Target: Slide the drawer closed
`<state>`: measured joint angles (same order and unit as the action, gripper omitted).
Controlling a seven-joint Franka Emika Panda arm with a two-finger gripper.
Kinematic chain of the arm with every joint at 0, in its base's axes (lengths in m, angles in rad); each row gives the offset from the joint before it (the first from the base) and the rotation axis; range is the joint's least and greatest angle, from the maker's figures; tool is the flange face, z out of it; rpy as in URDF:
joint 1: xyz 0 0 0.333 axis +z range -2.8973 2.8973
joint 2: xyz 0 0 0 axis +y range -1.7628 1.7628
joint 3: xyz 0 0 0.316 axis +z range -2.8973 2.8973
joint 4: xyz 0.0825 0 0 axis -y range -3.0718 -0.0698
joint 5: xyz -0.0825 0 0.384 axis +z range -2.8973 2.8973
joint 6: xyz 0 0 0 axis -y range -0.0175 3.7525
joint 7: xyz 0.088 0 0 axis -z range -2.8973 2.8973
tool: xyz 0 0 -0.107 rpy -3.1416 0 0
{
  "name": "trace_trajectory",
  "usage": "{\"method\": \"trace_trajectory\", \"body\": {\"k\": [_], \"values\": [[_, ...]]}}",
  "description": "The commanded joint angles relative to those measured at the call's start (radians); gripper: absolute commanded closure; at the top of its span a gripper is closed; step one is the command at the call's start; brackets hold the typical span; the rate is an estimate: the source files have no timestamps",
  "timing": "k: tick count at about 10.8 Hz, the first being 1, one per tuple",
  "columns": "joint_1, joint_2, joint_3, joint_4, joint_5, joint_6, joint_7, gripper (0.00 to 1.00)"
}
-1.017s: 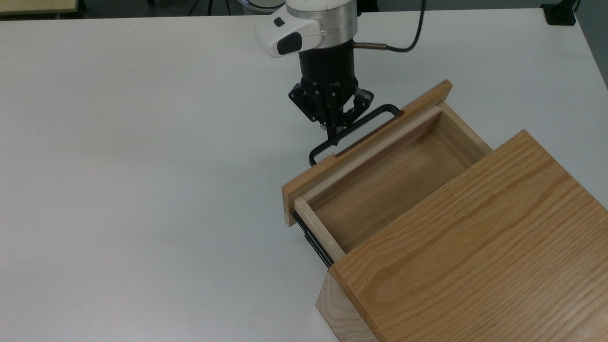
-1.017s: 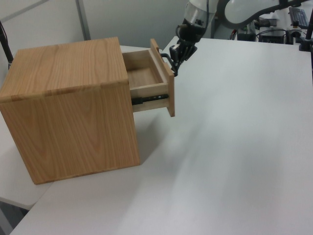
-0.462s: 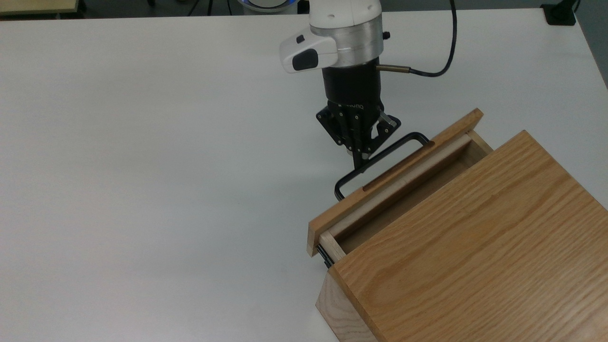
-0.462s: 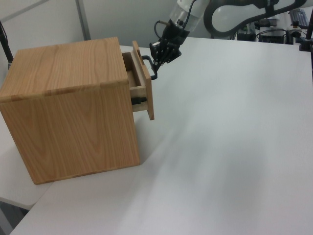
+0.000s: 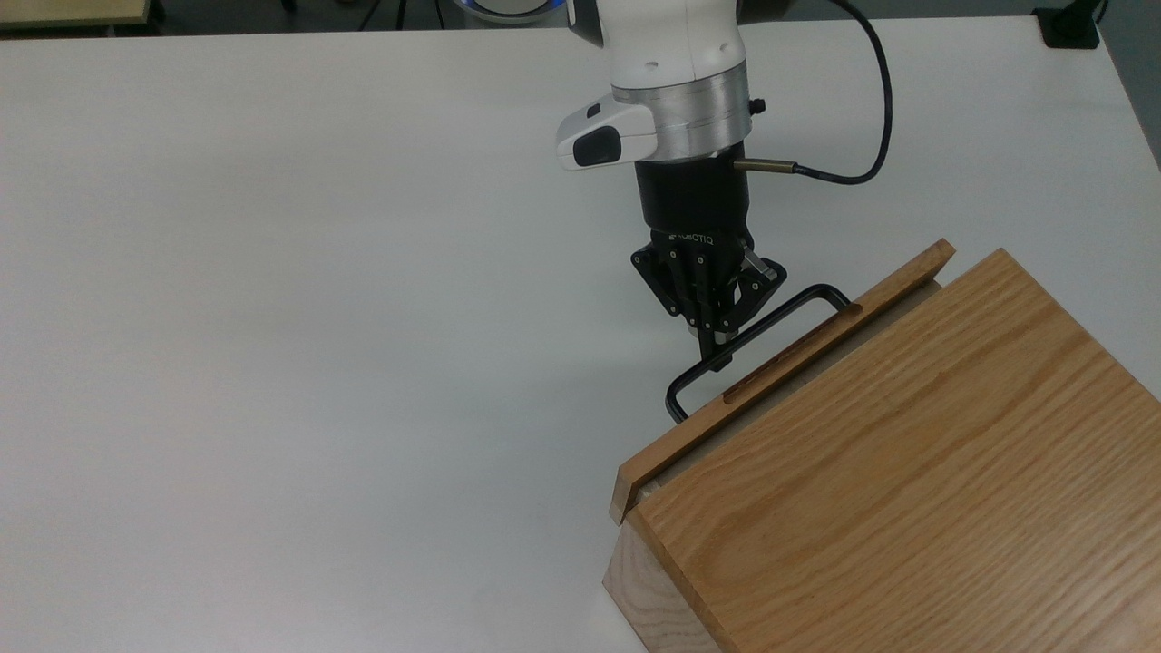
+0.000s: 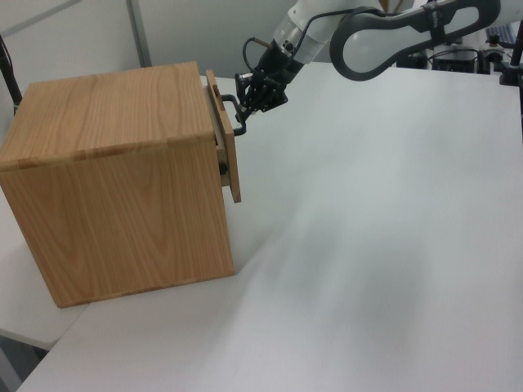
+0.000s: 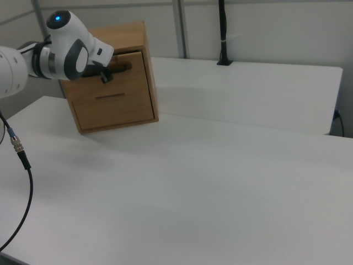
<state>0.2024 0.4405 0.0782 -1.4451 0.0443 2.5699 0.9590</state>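
Drawer (image 5: 780, 372) nearly shut in the oak-grained cabinet (image 5: 898, 472): flat light-wood front panel standing just proud of the cabinet face, thin gap visible behind it in top view, a sliver of pale tray edge showing. Front panel long axis running diagonally in top view, from lower left to upper right; face pointing toward the top view's upper left, out over the desk (image 5: 272, 272). In left view, panel (image 6: 224, 135) upright, facing the left view's right, tucked close against the cabinet (image 6: 114, 180). Handle (image 5: 689, 376): thin black metal rod, U-shaped with rounded corners, parallel to the panel, with a narrow darker slot in the panel top just behind it. Gripper (image 5: 717, 349) black, linkage-style fingers pressed together, tips touching the handle bar near its middle; whether pinching the bar or just pushing on it, cannot tell. "ROBOTIQ" printed in pale letters on the gripper's black body, upright in top view. Wrist above it white plastic plus a brushed-metal ring, black cable looping off one side. Cabinet a boxy cube, strong oak grain on top and sides, sitting at a desk corner. Desk smooth matte white. In right view, gripper (image 7: 105, 74) at the cabinet's (image 7: 118, 83) upper front.
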Motion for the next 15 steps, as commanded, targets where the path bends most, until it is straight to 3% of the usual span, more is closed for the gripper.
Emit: {"method": "trace_trajectory", "body": {"k": [1, 10, 11, 12, 13, 15], "values": [[0.017, 0.041, -0.005, 0.034, 0.002, 0.097, 0.084, 1.00], [0.016, 0.037, -0.005, 0.040, -0.012, 0.205, 0.115, 0.98], [-0.003, -0.001, -0.005, 0.016, -0.015, 0.179, 0.084, 0.88], [-0.012, -0.055, -0.005, -0.024, -0.012, 0.059, 0.007, 0.44], [-0.030, -0.081, -0.003, -0.023, 0.000, -0.074, -0.059, 0.16], [-0.050, -0.141, -0.003, -0.020, 0.000, -0.273, -0.098, 0.00]]}}
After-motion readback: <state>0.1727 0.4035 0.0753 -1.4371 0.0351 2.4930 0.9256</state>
